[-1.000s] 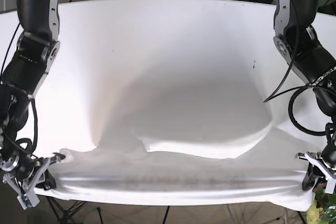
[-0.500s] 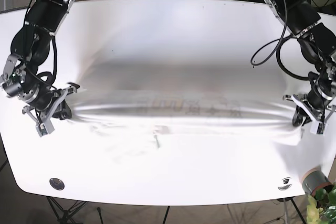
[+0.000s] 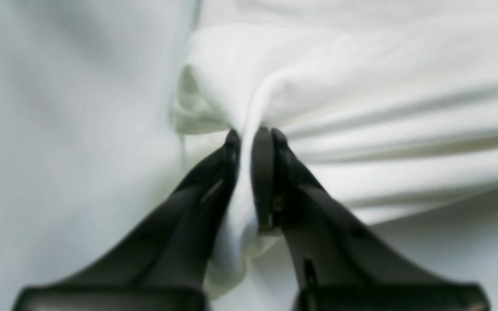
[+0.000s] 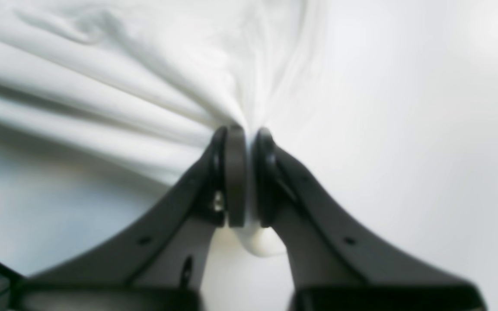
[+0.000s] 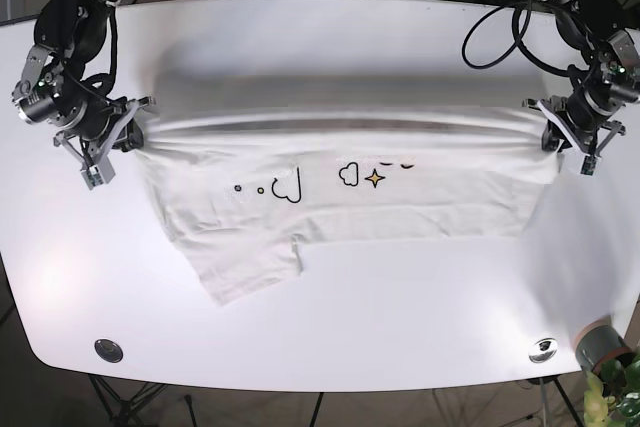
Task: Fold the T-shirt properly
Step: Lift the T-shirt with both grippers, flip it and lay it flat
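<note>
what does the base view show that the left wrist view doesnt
Only the base view shows the whole layout: the T-shirt stretched across the white table between both arms, its printed marks, a sleeve lying toward the near edge, and the right gripper at the other end.

Only the left wrist view shows the grip up close: the left gripper has its black fingers pinched on a bunched fold of cloth, with tension creases running off to one side.

Both show the white shirt, the table and the left gripper holding it.
</note>
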Robot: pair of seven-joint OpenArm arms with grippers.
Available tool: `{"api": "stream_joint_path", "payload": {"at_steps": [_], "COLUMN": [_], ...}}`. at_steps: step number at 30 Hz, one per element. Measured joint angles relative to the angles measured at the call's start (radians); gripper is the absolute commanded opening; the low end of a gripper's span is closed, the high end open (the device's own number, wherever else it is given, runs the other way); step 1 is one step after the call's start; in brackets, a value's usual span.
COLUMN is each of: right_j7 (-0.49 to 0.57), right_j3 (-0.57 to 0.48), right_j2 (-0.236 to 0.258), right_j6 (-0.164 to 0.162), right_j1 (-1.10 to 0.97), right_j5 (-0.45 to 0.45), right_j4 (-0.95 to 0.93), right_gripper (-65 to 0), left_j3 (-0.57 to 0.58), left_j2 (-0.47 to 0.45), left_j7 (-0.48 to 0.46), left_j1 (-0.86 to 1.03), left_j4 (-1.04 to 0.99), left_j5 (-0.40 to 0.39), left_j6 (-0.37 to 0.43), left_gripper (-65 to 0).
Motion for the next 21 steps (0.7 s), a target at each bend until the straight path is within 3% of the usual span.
{"api": "stream_joint_path", "payload": {"at_steps": [10,16,19,21], "right_j7": [-0.001,-0.012,-0.018,-0.019], "right_j3": [-0.001,-0.005,-0.006,-0.006], "right_j2": [0.037,0.039,0.042,0.047], "right_j6": [-0.004,-0.003,-0.003,-0.003], "right_j1": [-0.108,-0.159,-0.197,-0.229], "right_j5": [0.137,0.130,0.123,0.121], "right_j4": [0.000,0.001,0.001,0.019], "right_gripper": [-62.5,-61.0,-50.7,-35.8], "left_j3": [-0.043,-0.047,-0.050,-0.051], "left_j2": [-0.002,-0.005,-0.006,-0.007], "left_j7": [-0.003,-0.003,-0.002,-0.003], "left_j1": [0.111,0.147,0.172,0.188], "left_j4": [0.066,0.069,0.071,0.071], "left_j5": [0.003,0.007,0.017,0.016], "left_j6": [0.000,0.001,0.001,0.002], "left_gripper": [-64.4,-40.7,-34.7,-32.5]}}
